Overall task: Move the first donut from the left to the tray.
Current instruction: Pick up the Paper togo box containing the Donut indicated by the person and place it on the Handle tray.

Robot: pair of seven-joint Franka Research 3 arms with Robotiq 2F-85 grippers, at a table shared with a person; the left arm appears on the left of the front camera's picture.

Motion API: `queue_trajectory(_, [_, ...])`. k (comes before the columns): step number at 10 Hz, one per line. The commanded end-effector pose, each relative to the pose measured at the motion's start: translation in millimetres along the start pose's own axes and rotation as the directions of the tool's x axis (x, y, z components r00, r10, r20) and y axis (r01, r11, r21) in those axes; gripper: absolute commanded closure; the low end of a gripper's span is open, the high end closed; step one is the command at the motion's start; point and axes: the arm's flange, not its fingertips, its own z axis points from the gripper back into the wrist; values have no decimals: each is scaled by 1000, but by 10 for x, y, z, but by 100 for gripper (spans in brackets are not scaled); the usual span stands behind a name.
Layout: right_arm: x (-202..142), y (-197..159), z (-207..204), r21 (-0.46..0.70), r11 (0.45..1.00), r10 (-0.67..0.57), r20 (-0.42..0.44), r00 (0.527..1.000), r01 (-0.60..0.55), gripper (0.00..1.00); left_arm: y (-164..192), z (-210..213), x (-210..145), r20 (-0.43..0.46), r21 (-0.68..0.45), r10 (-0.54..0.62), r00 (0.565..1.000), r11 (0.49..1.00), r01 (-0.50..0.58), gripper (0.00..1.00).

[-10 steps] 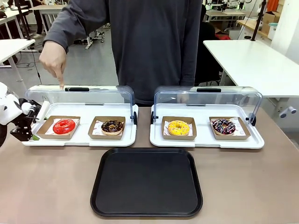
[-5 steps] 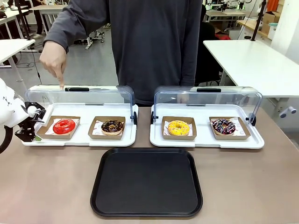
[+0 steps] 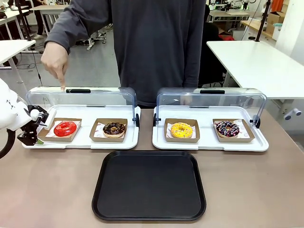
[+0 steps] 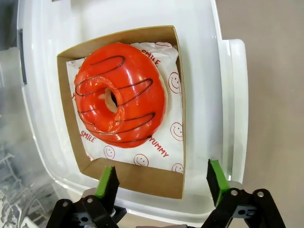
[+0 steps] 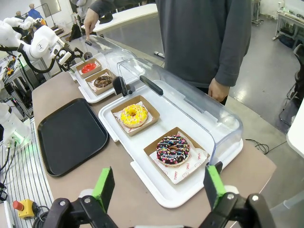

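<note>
Red, glossy icing crossed by thin dark lines marks the ring donut [image 3: 65,128]. It sits on white printed paper in its small shallow brown cardboard tray [image 4: 137,178], at the left end of the left white plastic tray [image 3: 80,141]. That tray's clear domed lid [image 3: 80,97] is raised, and a person's hand [image 3: 56,59] points a finger down at its top edge. Over the last second the left gripper [image 3: 38,127] has slid in from the table's left edge toward the cardboard tray and now hangs just beside the white tray's end. I judge this the close of the approach, with the grasp not yet made. Its wrist is turned so the fingers point sideways across the table at the donut. In the left wrist view the green-padded fingers [image 4: 107,181] are spread wide and hold nothing, lined up on the cardboard tray's near wall; whether they touch it I cannot tell. The large flat black plastic tray [image 3: 149,185], in the middle nearer the robot, bears nothing. The right gripper [image 5: 158,187] hangs high off the table's right end, its fingers apart and empty.
</note>
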Motion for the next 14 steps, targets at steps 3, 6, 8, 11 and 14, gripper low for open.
queue_trajectory(3, [26,-21,-5,-2,1000,19,29,999,-19,0,44,-23,-38,-14,-8,-10,1000,1000,10,100])
queue_trajectory(6, [26,-21,-5,-2,1000,19,29,999,-19,0,52,-13,-52,-25,-35,-26,999,999,25,97])
queue_trajectory(8, [26,-21,-5,-2,1000,19,29,999,-19,0,64,-54,-61,-28,-72,-28,999,997,25,100])
queue_trajectory(11, [26,-21,-5,-2,1000,19,29,999,-19,0,65,-63,-59,-27,-94,-35,999,995,32,100])
queue_trajectory(14, [26,-21,-5,-2,1000,19,29,999,-19,0,36,-105,-66,-19,-68,-38,999,997,37,100])
